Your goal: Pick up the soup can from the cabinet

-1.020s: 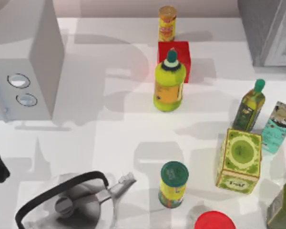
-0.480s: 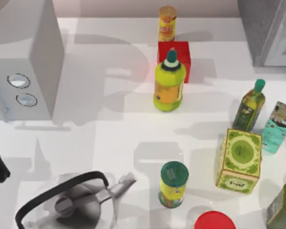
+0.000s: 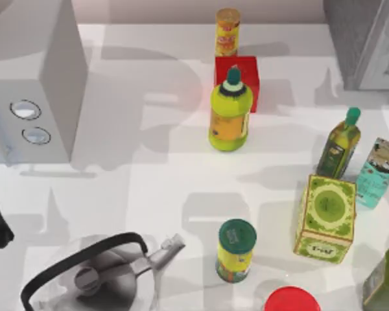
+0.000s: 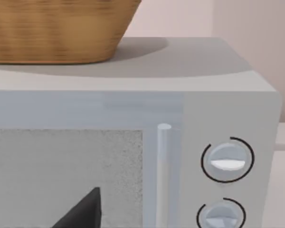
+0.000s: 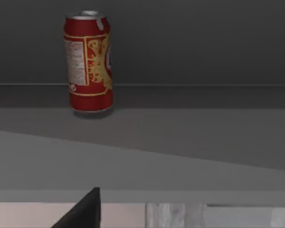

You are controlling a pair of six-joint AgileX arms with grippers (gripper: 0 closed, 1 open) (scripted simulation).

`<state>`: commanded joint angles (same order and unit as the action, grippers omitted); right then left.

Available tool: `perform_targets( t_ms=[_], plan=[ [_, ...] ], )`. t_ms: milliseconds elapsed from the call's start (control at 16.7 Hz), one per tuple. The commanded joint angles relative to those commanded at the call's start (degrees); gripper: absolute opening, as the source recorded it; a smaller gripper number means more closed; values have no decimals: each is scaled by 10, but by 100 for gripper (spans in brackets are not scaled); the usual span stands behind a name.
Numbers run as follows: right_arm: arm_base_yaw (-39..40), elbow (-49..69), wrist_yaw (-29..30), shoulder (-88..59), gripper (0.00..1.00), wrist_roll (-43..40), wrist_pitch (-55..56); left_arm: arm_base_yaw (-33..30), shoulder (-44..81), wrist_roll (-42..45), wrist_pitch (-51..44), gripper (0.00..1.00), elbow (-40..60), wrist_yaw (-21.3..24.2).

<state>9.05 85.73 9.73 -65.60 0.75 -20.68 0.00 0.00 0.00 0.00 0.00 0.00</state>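
Upper left of the right wrist view, the soup can (image 5: pixel 88 61) stands upright and alone on the cabinet shelf (image 5: pixel 190 130); open shelf stretches beside and before it.

Shadows staying still across my table (image 3: pixel 149 188). No new grey shadow patch (image 3: pixel 327 87) now lying just beside cabinet (image 3: pixel 363 39) foot, on white top that was bright a second ago. Can't tell any shift.
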Motion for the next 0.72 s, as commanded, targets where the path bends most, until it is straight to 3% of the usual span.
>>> perform_targets(
  t_ms=[300,720],
  plan=[
    [14,131,14,-97,100,1,-30,0,0,0,0,100,0,0],
    [14,140,16,-104,100,1,-30,0,0,0,0,100,0,0]
  ],
)
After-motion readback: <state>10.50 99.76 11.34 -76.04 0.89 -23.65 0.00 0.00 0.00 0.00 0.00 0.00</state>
